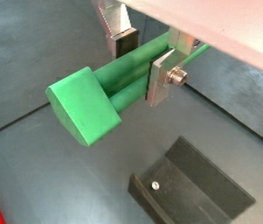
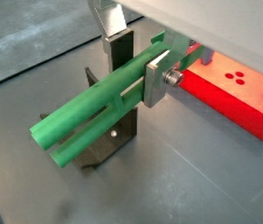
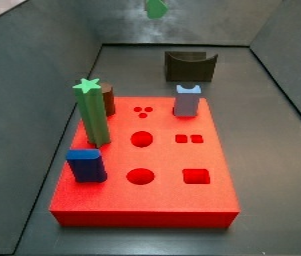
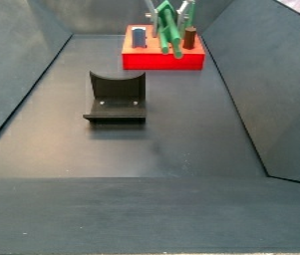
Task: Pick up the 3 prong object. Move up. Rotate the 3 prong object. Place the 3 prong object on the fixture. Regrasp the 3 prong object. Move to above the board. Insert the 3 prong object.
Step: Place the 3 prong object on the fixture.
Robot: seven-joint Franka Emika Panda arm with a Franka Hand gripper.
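My gripper (image 1: pixel 143 63) is shut on the 3 prong object (image 1: pixel 121 87), a long green piece of parallel rods with a block-like end. The silver fingers (image 2: pixel 157 77) clamp it across its middle in both wrist views. It hangs in the air, tilted, high above the floor (image 4: pixel 165 22). The dark fixture (image 2: pixel 99 144) with its U-shaped notch stands on the floor below the rods. The red board (image 3: pixel 153 150) with round, square and three-dot holes lies beyond it. In a side view only the piece's green tip (image 3: pixel 156 9) shows at the frame's edge.
On the board stand a green star post (image 3: pixel 91 110), a blue block (image 3: pixel 87 165) and a grey-blue peg (image 3: pixel 188 100). Dark sloping walls (image 4: pixel 26 80) enclose the grey floor. The fixture (image 4: pixel 117 97) sits in front of the board (image 4: pixel 159 58).
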